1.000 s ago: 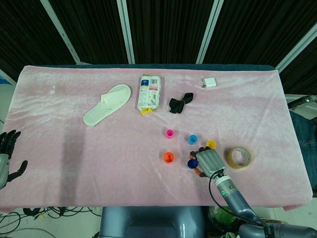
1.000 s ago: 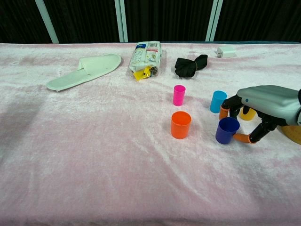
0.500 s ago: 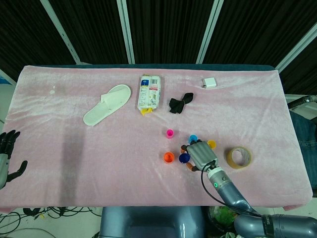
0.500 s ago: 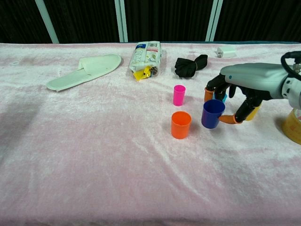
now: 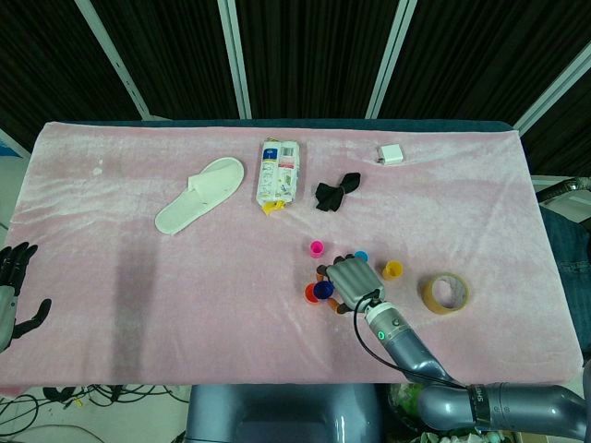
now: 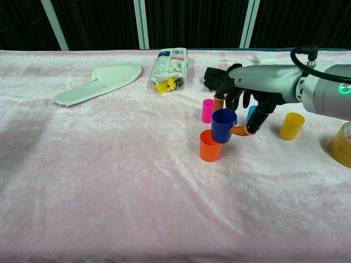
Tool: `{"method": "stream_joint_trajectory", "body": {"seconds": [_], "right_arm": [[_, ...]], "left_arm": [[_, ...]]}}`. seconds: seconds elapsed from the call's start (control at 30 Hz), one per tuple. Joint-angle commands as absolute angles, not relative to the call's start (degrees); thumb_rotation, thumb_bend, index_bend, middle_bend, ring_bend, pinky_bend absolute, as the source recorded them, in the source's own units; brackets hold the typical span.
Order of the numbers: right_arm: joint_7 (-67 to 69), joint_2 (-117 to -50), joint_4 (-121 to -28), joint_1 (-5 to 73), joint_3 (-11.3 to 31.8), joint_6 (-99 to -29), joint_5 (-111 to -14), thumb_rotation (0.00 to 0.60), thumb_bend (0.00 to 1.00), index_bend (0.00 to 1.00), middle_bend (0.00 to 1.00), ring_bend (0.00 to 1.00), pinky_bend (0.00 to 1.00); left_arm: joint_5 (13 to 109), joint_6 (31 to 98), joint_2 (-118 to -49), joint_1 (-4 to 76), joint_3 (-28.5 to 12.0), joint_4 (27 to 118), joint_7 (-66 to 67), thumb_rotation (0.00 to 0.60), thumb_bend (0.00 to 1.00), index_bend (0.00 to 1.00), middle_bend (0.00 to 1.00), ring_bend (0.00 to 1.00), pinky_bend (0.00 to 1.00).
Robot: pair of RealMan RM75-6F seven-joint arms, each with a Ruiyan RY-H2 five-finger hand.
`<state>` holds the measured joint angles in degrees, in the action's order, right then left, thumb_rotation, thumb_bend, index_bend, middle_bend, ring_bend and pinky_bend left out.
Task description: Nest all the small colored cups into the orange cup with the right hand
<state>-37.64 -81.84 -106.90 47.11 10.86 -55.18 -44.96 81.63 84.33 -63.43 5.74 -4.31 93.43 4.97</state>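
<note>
My right hand [image 5: 352, 278] [image 6: 248, 94] holds a dark blue cup [image 6: 222, 125] [image 5: 323, 290] in the air, just above and to the right of the orange cup [image 6: 209, 147] [image 5: 311, 294]. The blue cup overlaps the orange cup's rim in the chest view. A pink cup [image 6: 208, 110] [image 5: 317, 247] stands behind the orange one. A light blue cup [image 5: 361, 257] [image 6: 250, 112] is mostly hidden behind my right hand. The yellow cup [image 6: 291, 126] [image 5: 392, 270] stands to the right. My left hand [image 5: 13, 288] hangs open off the table's left edge.
A roll of tape [image 5: 445, 293] [image 6: 343, 144] lies at the right. At the back lie a white slipper [image 6: 98, 81], a snack packet [image 6: 170, 67], a black cloth [image 6: 220, 75] and a white charger [image 6: 263, 59]. The pink cloth [image 6: 109, 181] covers the table.
My right hand has lifted the dark blue cup off the cloth and carried it left, from beside the yellow cup to just over the orange cup. The left hand stayed still.
</note>
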Motion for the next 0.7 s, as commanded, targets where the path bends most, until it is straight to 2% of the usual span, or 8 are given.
{"method": "stream_joint_trajectory", "body": {"seconds": [0.03, 0.7], "right_arm": [[-36.49, -83.42, -105.27, 48.10, 10.97, -54.91, -44.59, 0.600, 0.40, 0.58, 0.50, 0.31, 0.29], [-35.75, -84.44, -103.30, 50.63, 8.51, -55.38, -43.39, 0.600, 0.40, 0.58, 0.50, 0.31, 0.29]], "left_arm": [[81.44, 84.25, -63.37, 5.78, -4.41, 93.52, 4.97, 0.600, 0.34, 0.08, 0.06, 0.00, 0.01], [80.90, 84.32, -63.30, 5.75, -4.65, 93.68, 5.03, 0.600, 0.34, 0.08, 0.06, 0.00, 0.01]]}}
